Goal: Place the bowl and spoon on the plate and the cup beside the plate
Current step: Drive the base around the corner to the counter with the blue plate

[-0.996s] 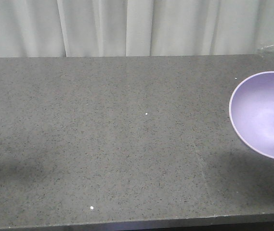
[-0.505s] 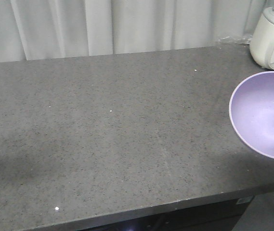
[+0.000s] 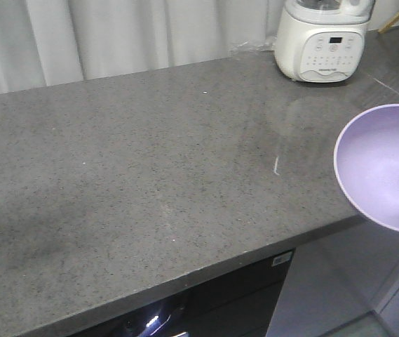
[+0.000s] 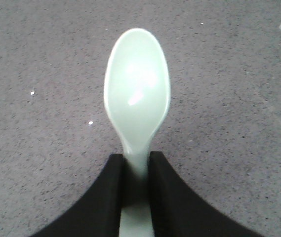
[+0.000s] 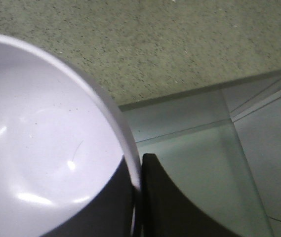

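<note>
Front view: the lavender bowl [image 3: 385, 168] is held in the air above the grey countertop's front edge, at the picture's right. Left wrist: the left gripper [image 4: 136, 160] pinches the handle of the mint spoon [image 4: 137, 94] above the countertop. Right wrist: the right gripper [image 5: 138, 163] clamps the bowl's rim, partly beyond the countertop's edge.

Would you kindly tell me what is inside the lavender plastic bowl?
Nothing shows inside the round lavender plastic bowl: only its bare, shiny inner surface. The right hand grips the rim, hiding a small patch of the inside.

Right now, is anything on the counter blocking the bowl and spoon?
Nothing visible does. Near the bowl and spoon, the countertop holds only a white appliance at its back corner; no plate is in view.
</note>
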### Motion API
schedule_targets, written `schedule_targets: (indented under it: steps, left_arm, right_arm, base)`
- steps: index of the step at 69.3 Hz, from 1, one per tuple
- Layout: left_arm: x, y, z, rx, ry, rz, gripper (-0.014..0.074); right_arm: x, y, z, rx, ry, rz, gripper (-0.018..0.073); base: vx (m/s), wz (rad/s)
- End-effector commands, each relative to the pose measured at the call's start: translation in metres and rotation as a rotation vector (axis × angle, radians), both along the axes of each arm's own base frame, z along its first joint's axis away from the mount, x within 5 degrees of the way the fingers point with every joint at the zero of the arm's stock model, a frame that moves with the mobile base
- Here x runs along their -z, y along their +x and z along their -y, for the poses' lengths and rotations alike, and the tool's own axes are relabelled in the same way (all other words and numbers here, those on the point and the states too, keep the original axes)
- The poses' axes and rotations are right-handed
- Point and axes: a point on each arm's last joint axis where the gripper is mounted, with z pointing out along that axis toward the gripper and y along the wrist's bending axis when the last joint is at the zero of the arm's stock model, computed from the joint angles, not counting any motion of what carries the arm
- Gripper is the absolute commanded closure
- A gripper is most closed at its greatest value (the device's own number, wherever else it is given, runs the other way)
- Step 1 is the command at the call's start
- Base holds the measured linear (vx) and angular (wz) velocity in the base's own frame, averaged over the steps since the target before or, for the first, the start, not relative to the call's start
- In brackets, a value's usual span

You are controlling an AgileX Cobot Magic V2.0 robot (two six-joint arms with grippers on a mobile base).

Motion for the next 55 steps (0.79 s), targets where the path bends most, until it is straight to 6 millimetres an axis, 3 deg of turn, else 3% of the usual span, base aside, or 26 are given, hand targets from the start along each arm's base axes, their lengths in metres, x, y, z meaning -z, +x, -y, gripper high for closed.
schedule_targets:
  steps: [1, 55]
  left_arm:
    - [-0.0156, -0.0020, 0.0003, 0.002, -0.012, 0.101, 0.0604]
    - [-0.0156, -0.0020, 0.0003, 0.002, -0.012, 0.101, 0.0604]
  right_arm:
    - [-0.0142, -0.0030, 0.0005, 0.003, -0.002, 0.094, 0.0565]
    - [-0.0143, -0.0029, 0.0005, 0.003, -0.002, 0.094, 0.0565]
  base:
    - [-0.05, -0.41]
    - [-0.05, -0.42]
